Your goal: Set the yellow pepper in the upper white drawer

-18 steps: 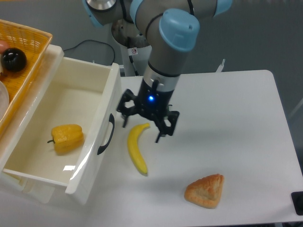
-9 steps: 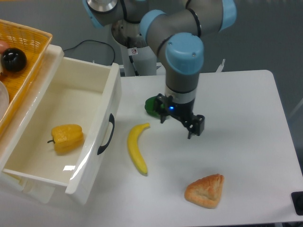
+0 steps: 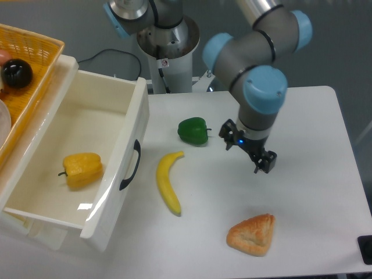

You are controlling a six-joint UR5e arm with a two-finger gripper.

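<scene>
The yellow pepper (image 3: pixel 83 170) lies on its side on the floor of the upper white drawer (image 3: pixel 87 128), stem pointing left, long axis running left to right. The drawer stands pulled out, its dark handle facing the counter (image 3: pixel 314 186). On the white counter lie a banana (image 3: pixel 167 183), a green pepper (image 3: pixel 193 131) and a pastry (image 3: pixel 251 233). The gripper (image 3: pixel 248 152) hovers right of the green pepper, fingers spread, holding nothing. A yellow woven basket (image 3: pixel 29 75) sits at upper left against a grey wall.
</scene>
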